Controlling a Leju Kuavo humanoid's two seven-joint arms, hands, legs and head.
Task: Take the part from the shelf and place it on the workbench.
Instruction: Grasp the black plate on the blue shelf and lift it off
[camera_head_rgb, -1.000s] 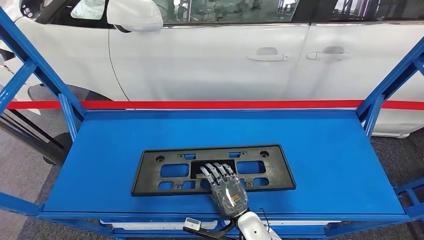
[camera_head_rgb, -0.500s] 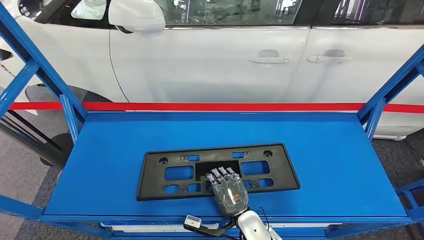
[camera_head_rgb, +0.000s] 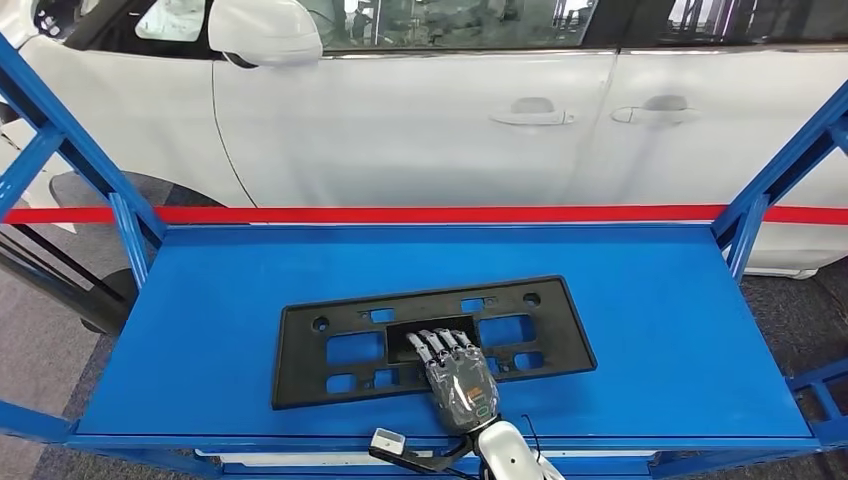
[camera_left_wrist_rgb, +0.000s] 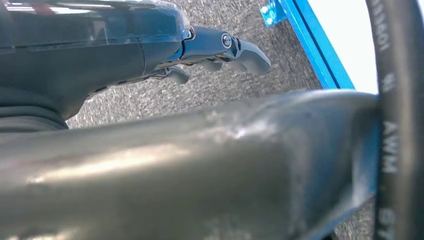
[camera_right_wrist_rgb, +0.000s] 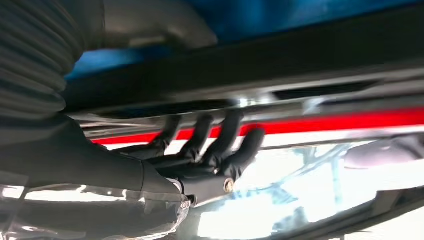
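One black part (camera_head_rgb: 432, 338), a flat plate frame with cutouts, lying on the blue shelf (camera_head_rgb: 650, 320), toward its front edge, slightly skewed. Right robot hand (camera_head_rgb: 458, 380) resting palm-down on the part's front middle, fingers (camera_head_rgb: 436, 345) hooked into the central cutout; right wrist view shows fingers (camera_right_wrist_rgb: 227, 130) curled over the part's edge. Left robot hand (camera_left_wrist_rgb: 220, 47) over grey carpet beside a blue frame rail (camera_left_wrist_rgb: 310, 42), fingers extended, holding nothing. White car (camera_head_rgb: 420, 110) and red strip (camera_head_rgb: 440, 213) behind the shelf.
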